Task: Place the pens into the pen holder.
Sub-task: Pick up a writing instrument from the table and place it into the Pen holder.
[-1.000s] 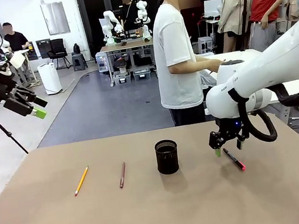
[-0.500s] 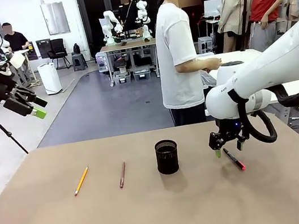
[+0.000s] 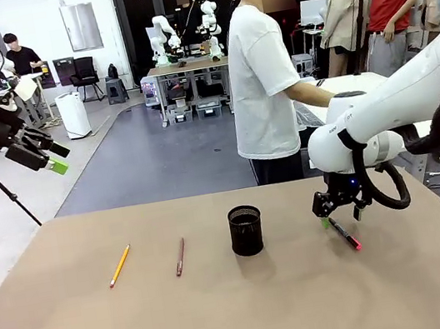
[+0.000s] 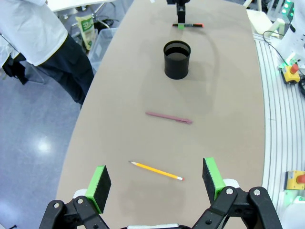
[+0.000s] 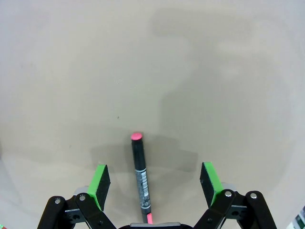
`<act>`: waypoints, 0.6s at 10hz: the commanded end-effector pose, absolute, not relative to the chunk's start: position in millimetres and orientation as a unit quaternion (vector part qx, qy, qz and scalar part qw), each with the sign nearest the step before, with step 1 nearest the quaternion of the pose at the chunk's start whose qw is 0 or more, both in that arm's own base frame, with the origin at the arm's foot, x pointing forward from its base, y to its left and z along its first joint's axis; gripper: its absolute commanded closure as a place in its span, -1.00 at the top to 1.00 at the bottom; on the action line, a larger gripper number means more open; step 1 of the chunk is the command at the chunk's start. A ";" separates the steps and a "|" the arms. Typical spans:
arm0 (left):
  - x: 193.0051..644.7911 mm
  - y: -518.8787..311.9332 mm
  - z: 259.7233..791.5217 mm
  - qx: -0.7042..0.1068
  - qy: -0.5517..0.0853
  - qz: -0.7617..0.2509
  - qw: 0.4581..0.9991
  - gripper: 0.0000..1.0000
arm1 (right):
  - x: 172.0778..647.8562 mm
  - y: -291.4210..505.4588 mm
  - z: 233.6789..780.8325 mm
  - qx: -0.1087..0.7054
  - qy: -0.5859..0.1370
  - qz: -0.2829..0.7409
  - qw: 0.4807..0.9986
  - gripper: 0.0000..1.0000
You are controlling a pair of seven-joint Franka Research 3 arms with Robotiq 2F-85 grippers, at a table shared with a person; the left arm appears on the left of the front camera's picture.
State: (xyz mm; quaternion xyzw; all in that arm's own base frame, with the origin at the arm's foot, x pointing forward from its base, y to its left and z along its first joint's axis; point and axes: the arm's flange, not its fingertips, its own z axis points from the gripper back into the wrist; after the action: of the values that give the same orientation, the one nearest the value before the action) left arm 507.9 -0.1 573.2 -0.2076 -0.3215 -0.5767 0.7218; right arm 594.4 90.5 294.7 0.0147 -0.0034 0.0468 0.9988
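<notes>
1. Left tool point(image 3: 57, 158): raised high beyond the left edge of the tan bench point(image 3: 228, 315). Its green pads point(image 4: 100, 182) are spread wide with nothing between them.
2. Slim orange-yellow pencil with a dark tip point(image 3: 119, 266): lies flat on the left of the bench, slanted, clear of other items.
3. Thin dark reddish-brown pen point(image 3: 180, 256): lies flat between the pencil and the holder, touching neither.
4. Small black cylindrical mesh pen holder point(image 3: 246, 229): stands upright near the bench centre. Its interior is dark and hard to make out.
5. Right tool point(image 3: 340, 214): low over the bench, right of the holder, jaws wide apart. It straddles a black marker with pink-red ends point(image 5: 139, 176) that lies flat, pads clear of the barrel.
6. The marker's near end is cut off under the tool body, and its label print is illegible.
</notes>
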 end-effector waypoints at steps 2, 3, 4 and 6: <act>507.4 0.4 574.0 -0.210 -0.322 -0.577 0.720 1.00 | 607.1 91.2 291.4 0.011 0.001 0.038 0.999 1.00; 507.4 0.4 574.0 -0.210 -0.322 -0.577 0.720 1.00 | 606.6 94.5 289.5 0.010 0.003 0.038 0.999 1.00; 507.4 0.4 574.0 -0.210 -0.322 -0.577 0.720 1.00 | 608.8 96.7 288.7 0.006 0.003 0.039 0.999 1.00; 507.4 0.4 574.0 -0.210 -0.322 -0.577 0.720 1.00 | 612.8 98.7 292.6 -0.003 -0.004 0.046 0.999 0.92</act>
State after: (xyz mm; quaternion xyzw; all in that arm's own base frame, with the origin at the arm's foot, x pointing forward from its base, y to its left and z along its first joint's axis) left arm 507.9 -0.1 573.2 -0.2075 -0.3216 -0.5767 0.7218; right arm 604.9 95.4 288.8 0.0127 -0.0025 0.0518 0.9986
